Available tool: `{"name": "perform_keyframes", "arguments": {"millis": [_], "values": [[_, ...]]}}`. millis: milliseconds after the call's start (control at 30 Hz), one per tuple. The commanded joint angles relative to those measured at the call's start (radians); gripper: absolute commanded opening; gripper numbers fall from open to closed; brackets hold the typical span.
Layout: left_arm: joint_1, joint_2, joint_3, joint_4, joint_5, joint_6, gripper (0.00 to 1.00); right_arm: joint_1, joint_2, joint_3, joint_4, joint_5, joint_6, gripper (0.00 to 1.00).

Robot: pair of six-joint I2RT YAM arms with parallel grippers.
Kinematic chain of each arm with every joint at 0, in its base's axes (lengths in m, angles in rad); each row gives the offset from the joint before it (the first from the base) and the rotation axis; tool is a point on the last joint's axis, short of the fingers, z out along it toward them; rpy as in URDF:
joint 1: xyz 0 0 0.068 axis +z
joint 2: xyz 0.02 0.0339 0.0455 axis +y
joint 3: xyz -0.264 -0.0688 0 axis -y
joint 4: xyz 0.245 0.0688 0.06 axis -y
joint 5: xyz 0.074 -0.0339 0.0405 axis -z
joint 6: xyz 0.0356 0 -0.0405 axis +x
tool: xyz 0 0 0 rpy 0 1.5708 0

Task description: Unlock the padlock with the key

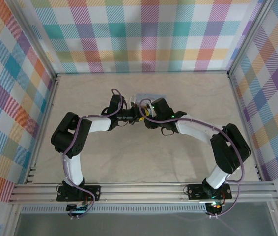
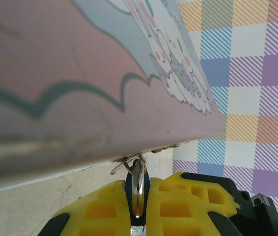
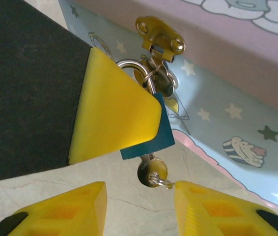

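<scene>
Snugly on padlock (image 3: 153, 141), left hand (image 2: 138, 191); right hand (image 3: 140, 191) half-open.

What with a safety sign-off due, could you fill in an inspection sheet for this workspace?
Surface: pale marbled table, no spills seen.
Job's things: blue padlock hangs from the gold hasp on the pastel tin; key sits in the padlock's underside.
Clutter: nothing seen.
Grippers: left gripper shut on the padlock; right gripper open, fingers either side of the key.
Cables: purple cables run along both arms.
Surroundings: plaid walls; aluminium rail at the near edge.
</scene>
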Motion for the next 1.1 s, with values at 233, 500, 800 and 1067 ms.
{"name": "perform_keyframes", "arguments": {"millis": [233, 500, 800, 1067], "values": [[-0.006, -0.01, 0.03, 0.023, 0.045, -0.013, 0.0, 0.017, 0.048, 0.084, -0.052, 0.081, -0.074, 0.4], [-0.006, -0.008, 0.032, 0.024, 0.046, -0.015, 0.0, 0.028, 0.064, 0.108, -0.079, 0.112, -0.107, 0.38], [-0.007, -0.008, 0.033, 0.027, 0.045, -0.018, 0.0, 0.035, 0.08, 0.123, -0.086, 0.118, -0.123, 0.34], [-0.007, -0.007, 0.027, 0.027, 0.043, -0.016, 0.0, 0.036, 0.076, 0.115, -0.093, 0.11, -0.129, 0.0]]}}
